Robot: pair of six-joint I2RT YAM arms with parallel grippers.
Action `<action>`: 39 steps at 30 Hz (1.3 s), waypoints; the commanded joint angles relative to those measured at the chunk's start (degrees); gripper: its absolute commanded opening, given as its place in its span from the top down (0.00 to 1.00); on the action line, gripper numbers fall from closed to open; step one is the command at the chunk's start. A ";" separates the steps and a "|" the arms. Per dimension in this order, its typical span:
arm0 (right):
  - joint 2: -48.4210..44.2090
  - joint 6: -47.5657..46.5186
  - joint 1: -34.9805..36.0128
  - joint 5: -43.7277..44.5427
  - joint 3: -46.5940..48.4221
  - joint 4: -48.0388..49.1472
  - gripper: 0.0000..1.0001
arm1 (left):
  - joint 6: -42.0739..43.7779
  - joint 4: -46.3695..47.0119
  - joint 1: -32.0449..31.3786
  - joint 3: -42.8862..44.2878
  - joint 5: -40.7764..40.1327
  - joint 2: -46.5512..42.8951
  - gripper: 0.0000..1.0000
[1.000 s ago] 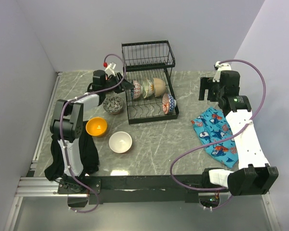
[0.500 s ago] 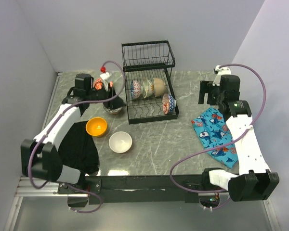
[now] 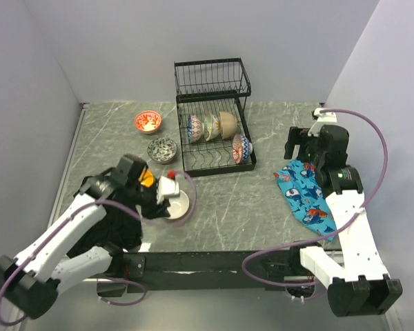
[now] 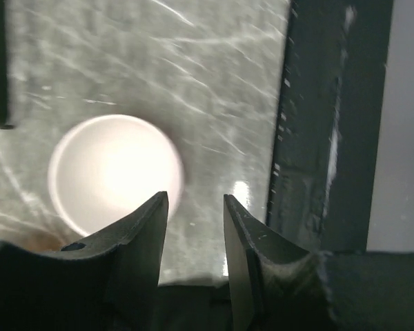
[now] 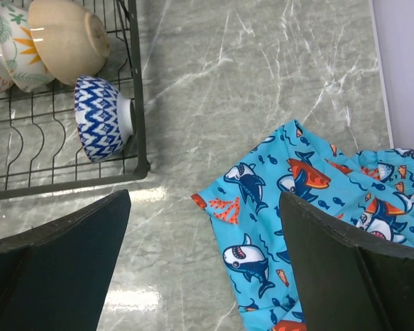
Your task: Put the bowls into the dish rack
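The black wire dish rack point(image 3: 212, 81) stands at the back centre, with several bowls on edge in its lower tray, among them a beige bowl point(image 5: 69, 34) and a blue zigzag bowl point(image 5: 100, 117). A red bowl point(image 3: 148, 122) and a dark patterned bowl point(image 3: 162, 149) sit on the table left of the rack. An orange bowl point(image 3: 146, 181) is partly hidden by my left arm. My left gripper point(image 3: 171, 195) hangs open and empty over the white bowl point(image 4: 114, 172), at its near left rim. My right gripper point(image 3: 300, 141) is open and empty above the table.
A blue whale-print cloth point(image 5: 317, 207) lies at the right, under my right gripper point(image 5: 203, 200). A black cloth point(image 3: 114, 221) lies under my left arm at the front left. The table's dark front rail point(image 4: 324, 138) runs close beside the white bowl.
My left arm has swung from the back left, by the rack and the red bowl, down to the front over the white bowl. The red bowl now sits alone on the table. The right arm shifted slightly.
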 commanded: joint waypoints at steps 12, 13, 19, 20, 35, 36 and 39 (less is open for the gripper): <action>-9.76 2.06 0.63 -0.32 -3.25 3.21 0.05 | -9.67 14.54 -10.58 -13.62 -21.86 -2.99 0.64; -9.85 2.23 0.72 -0.24 -3.42 3.03 0.05 | -9.85 14.98 -10.84 -13.97 -22.12 -2.99 0.64; -11.25 2.24 0.20 -0.23 -4.48 2.94 0.05 | -9.94 17.01 -11.46 -15.82 -21.87 -2.37 0.64; -11.25 2.24 0.19 -0.24 -4.57 3.03 0.05 | -10.11 17.01 -11.55 -15.90 -21.78 -2.28 0.64; -11.17 2.68 -0.77 -0.67 -5.97 4.53 0.05 | -9.76 20.25 -13.39 -16.17 -21.86 3.43 0.65; -11.17 2.76 -0.86 -0.76 -6.23 4.53 0.05 | -9.68 20.61 -13.39 -16.26 -21.86 3.60 0.66; -10.99 2.76 -0.86 -0.94 -6.67 4.61 0.05 | -9.85 21.48 -13.65 -16.69 -22.21 4.22 0.68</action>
